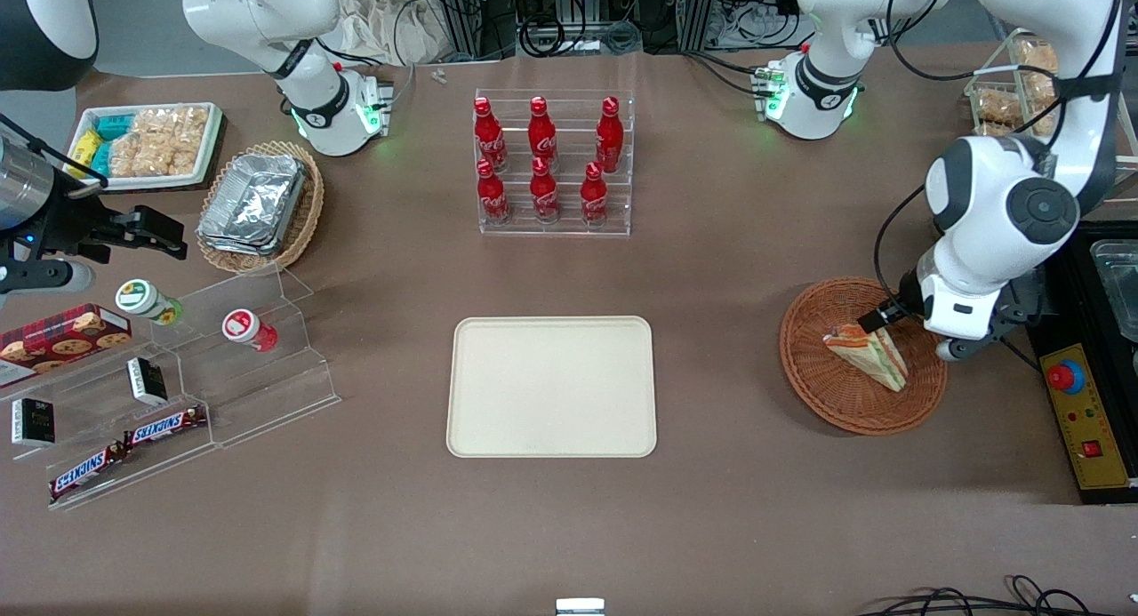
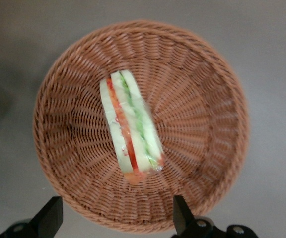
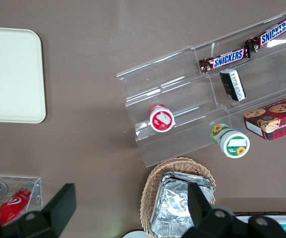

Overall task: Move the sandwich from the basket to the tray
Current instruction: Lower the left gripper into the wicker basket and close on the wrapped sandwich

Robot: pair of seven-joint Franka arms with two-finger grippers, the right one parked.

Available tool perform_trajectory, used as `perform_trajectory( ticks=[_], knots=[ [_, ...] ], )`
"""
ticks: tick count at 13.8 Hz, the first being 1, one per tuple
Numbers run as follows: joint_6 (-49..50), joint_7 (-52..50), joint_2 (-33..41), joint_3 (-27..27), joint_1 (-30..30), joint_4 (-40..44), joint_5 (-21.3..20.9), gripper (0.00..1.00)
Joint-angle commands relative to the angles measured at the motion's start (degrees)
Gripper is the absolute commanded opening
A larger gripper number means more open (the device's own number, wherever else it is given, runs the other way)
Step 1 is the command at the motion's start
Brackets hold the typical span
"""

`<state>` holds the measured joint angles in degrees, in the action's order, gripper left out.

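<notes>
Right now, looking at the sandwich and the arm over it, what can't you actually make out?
- Front view: the pincer is mostly hidden by its own arm.
- Front view: the basket rim nearest that arm is covered by it.
- Wrist view: the sandwich is untouched, but both finger bases are cut off by the edge.

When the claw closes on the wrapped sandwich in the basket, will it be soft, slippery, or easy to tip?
The sandwich is probably soft: pale bread with thin filling layers may squash. Its clear wrap looks glossy, so it could slip. It lies along the sloping weave of the basket, so a push may slide it. The claw hangs open above it.
</notes>
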<state>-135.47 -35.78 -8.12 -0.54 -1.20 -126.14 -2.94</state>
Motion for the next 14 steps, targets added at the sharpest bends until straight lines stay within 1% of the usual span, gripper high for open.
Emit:
perform_trajectory(
  ticks=[1,4,5,6,7,8,9,11,12,13,14],
  knots=[
    [-7.67,-7.53,-5.49,0.28,-0.65,-0.07,-0.66,1.00],
    [-12.62,-9.13,-9.89,0.37,-0.65,0.01,-0.66,1.00],
    [-13.50,-9.13,-10.86,1.24,-0.65,0.19,-0.57,0.92],
    [-14.55,-9.13,-11.74,1.94,-0.74,0.36,-0.57,0.62],
    [-16.04,-9.04,-12.53,1.95,-0.74,0.37,-0.66,0.37],
    [-17.10,-9.04,-13.32,2.04,-0.74,0.54,-0.66,0.23],
    [-17.28,-8.87,-13.42,2.04,-0.74,0.80,-0.66,0.15],
    [-16.15,-8.69,-10.45,2.04,-0.74,0.81,-0.75,0.03],
    [-12.57,-8.69,-7.73,1.86,-0.82,1.42,-0.66,0.00],
    [-6.19,-8.78,-5.36,1.34,-1.52,4.38,-0.49,0.00],
    [1.45,-9.04,-3.94,-0.67,-1.88,8.41,-0.40,0.00]
  ],
)
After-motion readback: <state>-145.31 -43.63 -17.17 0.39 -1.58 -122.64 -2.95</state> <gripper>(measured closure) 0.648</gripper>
